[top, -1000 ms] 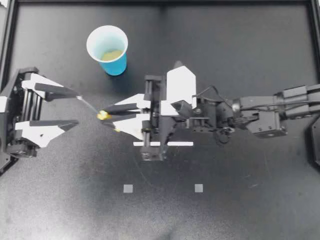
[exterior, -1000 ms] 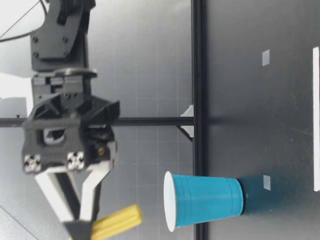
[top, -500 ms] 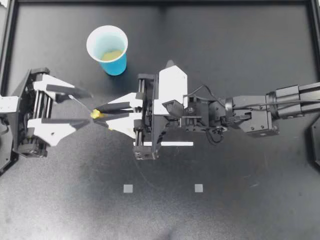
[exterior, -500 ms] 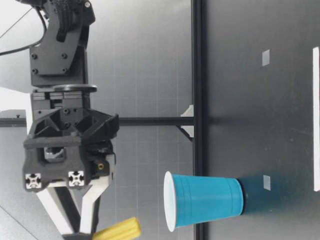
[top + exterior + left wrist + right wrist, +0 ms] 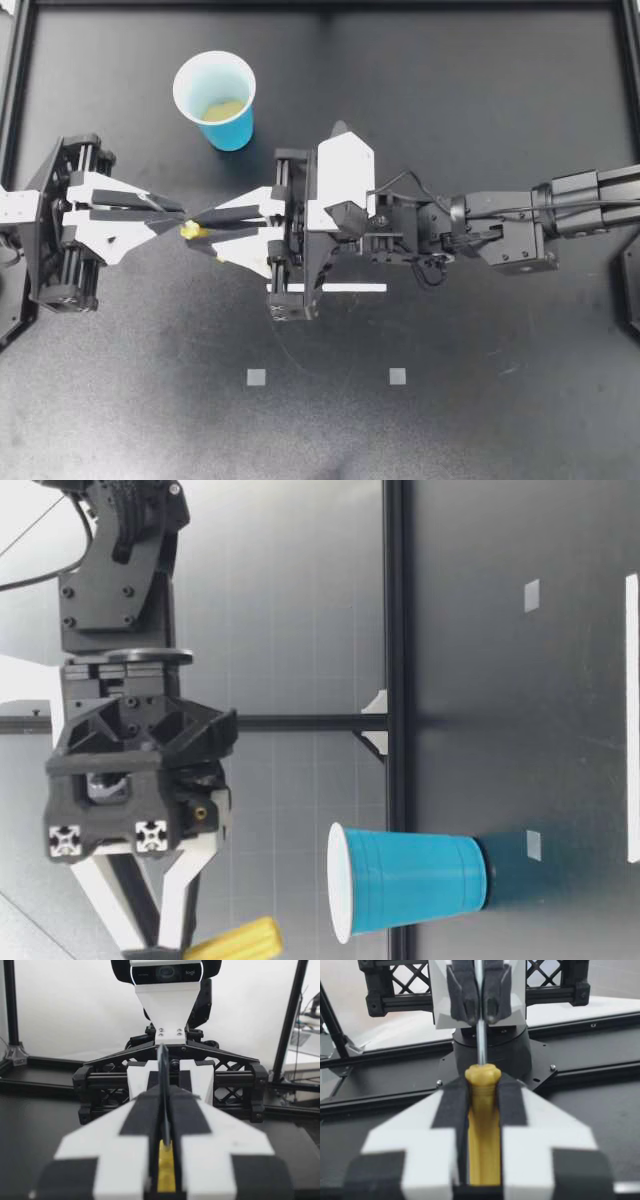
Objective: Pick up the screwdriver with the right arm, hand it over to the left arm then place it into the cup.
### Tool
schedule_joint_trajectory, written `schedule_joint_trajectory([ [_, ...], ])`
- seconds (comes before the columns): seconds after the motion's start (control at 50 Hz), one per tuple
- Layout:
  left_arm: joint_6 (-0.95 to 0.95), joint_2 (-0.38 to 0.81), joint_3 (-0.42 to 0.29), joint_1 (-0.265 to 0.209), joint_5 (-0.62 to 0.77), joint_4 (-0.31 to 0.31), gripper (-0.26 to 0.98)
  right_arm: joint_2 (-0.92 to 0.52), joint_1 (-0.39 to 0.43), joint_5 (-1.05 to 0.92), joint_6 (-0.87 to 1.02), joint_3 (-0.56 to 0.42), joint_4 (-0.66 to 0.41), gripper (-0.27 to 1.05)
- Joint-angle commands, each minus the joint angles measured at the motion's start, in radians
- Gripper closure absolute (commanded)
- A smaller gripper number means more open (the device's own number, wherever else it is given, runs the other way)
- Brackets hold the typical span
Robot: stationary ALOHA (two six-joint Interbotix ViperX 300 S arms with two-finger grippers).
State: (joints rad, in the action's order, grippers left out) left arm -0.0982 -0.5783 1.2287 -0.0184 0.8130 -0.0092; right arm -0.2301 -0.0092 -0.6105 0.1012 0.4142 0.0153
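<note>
The screwdriver, with a yellow handle and a thin metal shaft, hangs above the table between both grippers. My right gripper is shut on the handle, which lies lengthwise between its fingers. My left gripper faces it tip to tip and is shut on the shaft. The blue cup stands upright on the table behind the two grippers, apart from both. In the low view the handle juts out below my right gripper, higher than the cup rim.
Something pale yellow lies in the cup's bottom. A white tape strip sits under my right gripper, and two small tape squares lie nearer the front. A black frame edges the table.
My left gripper went from wide open to shut on the shaft. The right arm carried the screwdriver slightly leftward to meet it, then held still.
</note>
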Motion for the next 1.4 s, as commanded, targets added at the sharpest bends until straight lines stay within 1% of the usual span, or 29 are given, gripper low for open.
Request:
schedule_joint_trajectory([
  [0.0, -0.002, -0.003, -0.02, 0.003, 0.009, 0.003, 0.7, 0.031, -0.014, -0.005, 0.003, -0.018, 0.005, 0.44],
  [0.06, -0.002, -0.003, -0.02, 0.005, 0.009, 0.003, 0.7, 0.031, -0.014, -0.005, 0.005, -0.018, 0.005, 0.3],
  [0.1, 0.0, -0.003, -0.018, 0.005, 0.009, 0.003, 0.7, 0.032, -0.014, -0.005, 0.005, -0.018, 0.009, 0.19],
  [0.18, 0.0, -0.003, -0.017, 0.003, 0.009, 0.003, 0.7, 0.038, -0.014, -0.005, 0.0, -0.015, 0.017, 0.06],
  [0.22, 0.002, -0.002, -0.015, 0.005, 0.009, 0.003, 0.7, 0.046, -0.014, -0.008, 0.0, -0.011, 0.018, 0.03],
  [0.32, 0.017, 0.0, -0.012, 0.005, 0.005, 0.003, 0.7, 0.08, -0.025, -0.009, 0.0, 0.017, 0.018, 0.05],
  [0.42, 0.044, 0.0, -0.011, -0.002, 0.003, 0.002, 0.7, 0.143, -0.032, -0.029, 0.0, 0.077, 0.018, 0.05],
  [0.46, 0.064, 0.0, -0.009, -0.012, -0.002, -0.003, 0.7, 0.17, -0.032, -0.044, 0.0, 0.103, 0.018, 0.05],
  [0.54, 0.117, 0.008, -0.005, -0.046, -0.009, -0.029, 0.7, 0.225, -0.032, -0.08, 0.0, 0.161, 0.018, 0.05],
  [0.62, 0.187, 0.02, -0.003, -0.083, -0.012, -0.081, 0.7, 0.276, -0.032, -0.115, 0.005, 0.219, 0.02, 0.05],
  [0.68, 0.249, 0.032, -0.003, -0.121, -0.011, -0.12, 0.7, 0.31, -0.032, -0.141, 0.005, 0.259, 0.018, 0.05],
  [0.76, 0.311, 0.044, -0.003, -0.172, -0.006, -0.15, 0.7, 0.347, -0.029, -0.178, 0.003, 0.308, 0.018, 0.05],
  [0.88, 0.376, 0.064, -0.008, -0.256, 0.008, -0.176, 0.7, 0.374, -0.026, -0.216, 0.003, 0.348, 0.018, 0.05],
  [0.94, 0.391, 0.081, -0.014, -0.305, 0.025, -0.179, 0.7, 0.38, -0.025, -0.224, 0.003, 0.359, 0.017, 0.05],
  [1.06, 0.396, 0.135, -0.026, -0.379, 0.067, -0.179, 0.7, 0.377, -0.025, -0.227, 0.002, 0.365, 0.017, 0.05],
  [1.14, 0.397, 0.186, -0.04, -0.413, 0.098, -0.179, 0.7, 0.373, -0.025, -0.227, 0.002, 0.364, 0.014, 0.05],
  [1.24, 0.396, 0.268, -0.071, -0.442, 0.132, -0.181, 0.7, 0.37, -0.025, -0.227, 0.003, 0.365, 0.014, 0.05],
  [1.38, 0.379, 0.365, -0.114, -0.453, 0.152, -0.183, 0.7, 0.37, -0.018, -0.227, 0.003, 0.365, 0.012, 0.05],
])
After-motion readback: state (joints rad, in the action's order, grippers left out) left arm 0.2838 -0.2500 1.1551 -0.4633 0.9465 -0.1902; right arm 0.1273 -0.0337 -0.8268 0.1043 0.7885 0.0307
